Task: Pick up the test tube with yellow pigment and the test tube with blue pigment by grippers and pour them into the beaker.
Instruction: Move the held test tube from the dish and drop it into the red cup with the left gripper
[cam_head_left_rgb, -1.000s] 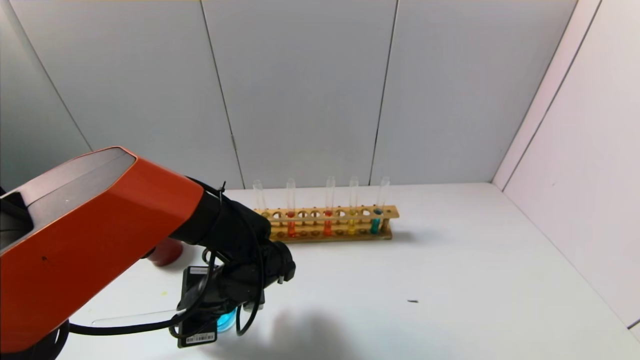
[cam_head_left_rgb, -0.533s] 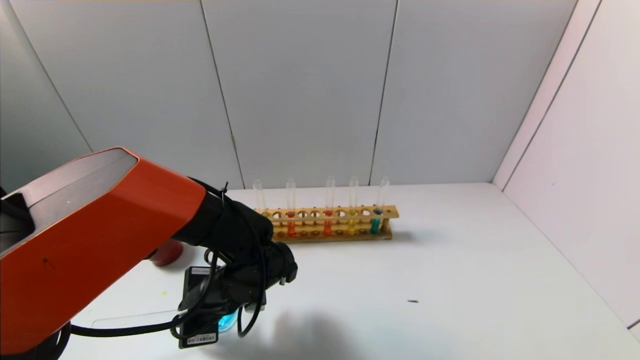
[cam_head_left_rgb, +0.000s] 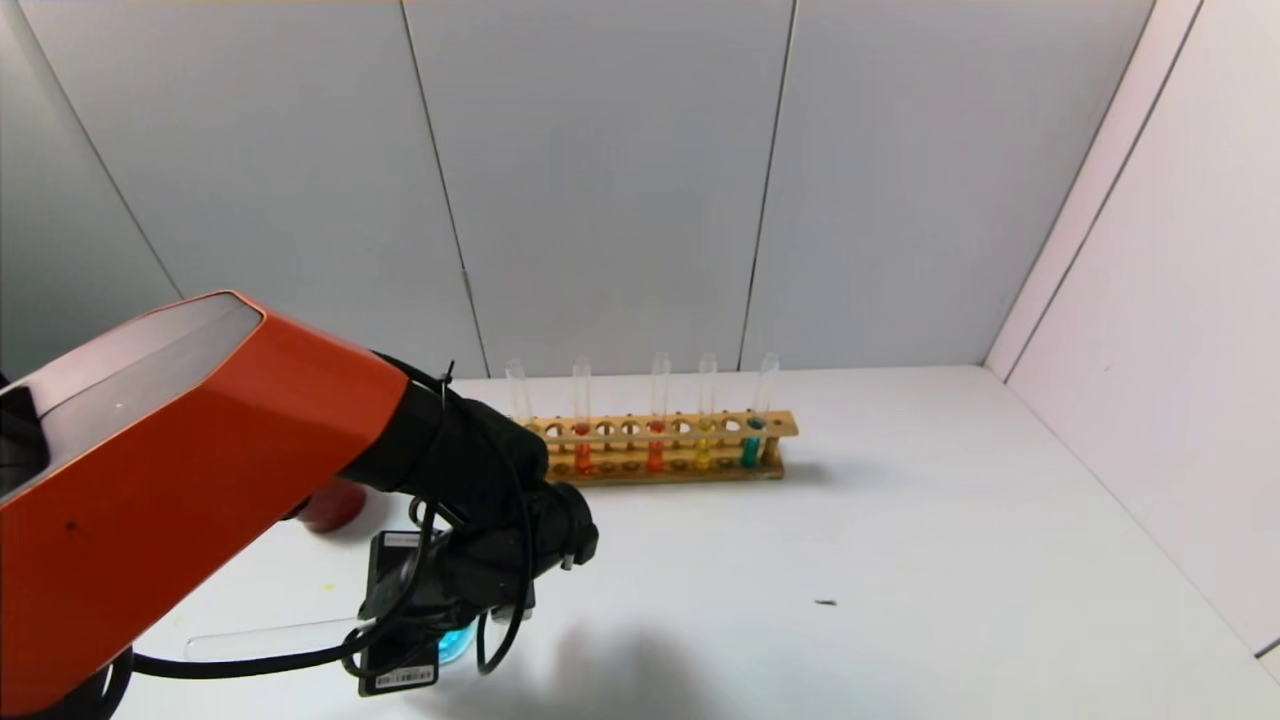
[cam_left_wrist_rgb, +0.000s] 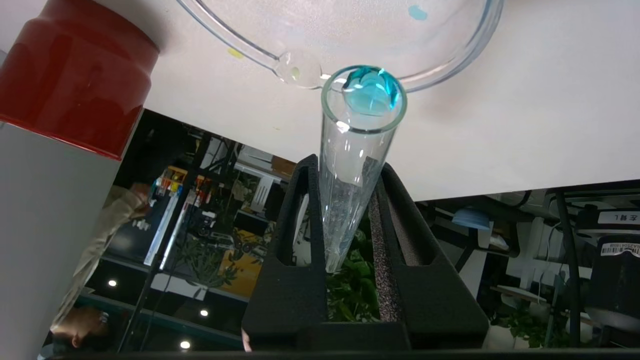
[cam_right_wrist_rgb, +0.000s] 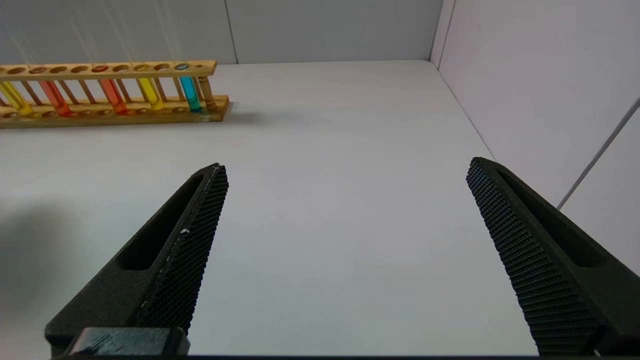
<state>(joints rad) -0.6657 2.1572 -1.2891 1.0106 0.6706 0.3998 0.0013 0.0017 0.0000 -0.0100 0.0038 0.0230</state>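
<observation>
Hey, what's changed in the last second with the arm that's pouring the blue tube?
Very little. The left gripper, shut on the test tube with blue pigment, has crept slightly right, its mouth tipped at the beaker. The rack, its tubes and the red cup stayed put.

Bright, even overhead light is filling the scene; a soft shadow is lying on the desk.

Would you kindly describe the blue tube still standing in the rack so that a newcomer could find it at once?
Find the wooden rack at the back of the white table. The test tube with blue pigment stands upright in it, last at the robot's right end. It alone holds blue liquid; its neighbours hold yellow or orange-red.
</observation>
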